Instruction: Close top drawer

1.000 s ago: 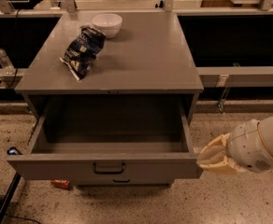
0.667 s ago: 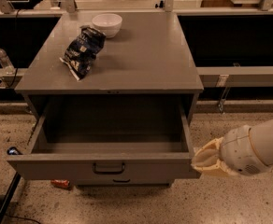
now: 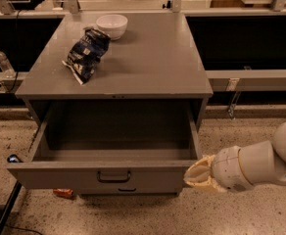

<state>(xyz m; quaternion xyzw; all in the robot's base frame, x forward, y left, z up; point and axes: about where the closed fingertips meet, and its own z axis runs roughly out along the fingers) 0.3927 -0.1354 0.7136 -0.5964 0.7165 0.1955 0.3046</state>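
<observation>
top drawer (image 3: pixel 59 176) fully out, 6 o'clock side of cabinet (image 3: pixel 148 67). gripper (image 3: pixel 198 173) at front panel's 3 o'clock corner, fingers pressed together, empty. Risk: off-centre push racks drawer, jams, or slips past edge.

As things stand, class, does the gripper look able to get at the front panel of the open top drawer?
Probably yes. The gripper sits at the right end of the top drawer front panel, and nothing visible stands between them.
</observation>
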